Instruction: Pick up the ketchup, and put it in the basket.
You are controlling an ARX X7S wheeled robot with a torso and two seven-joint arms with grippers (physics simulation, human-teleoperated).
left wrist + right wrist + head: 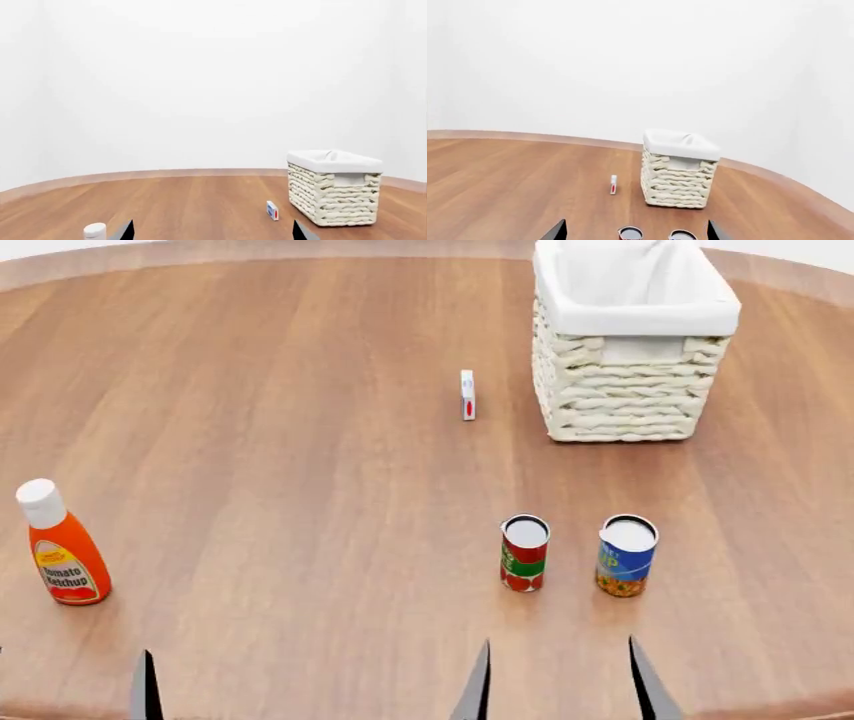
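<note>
The ketchup, an orange-red bottle with a white cap, stands upright at the table's near left; only its cap shows in the left wrist view. The basket, cream wicker with a white liner, stands at the far right and also shows in the left wrist view and the right wrist view. My left gripper is open and empty, near the table's front edge, right of the ketchup. My right gripper is open and empty, in front of the two cans.
A red-and-green can and a blue-and-yellow can stand side by side near the front right. A small white-and-red box stands left of the basket. The round wooden table's edge curves along the front.
</note>
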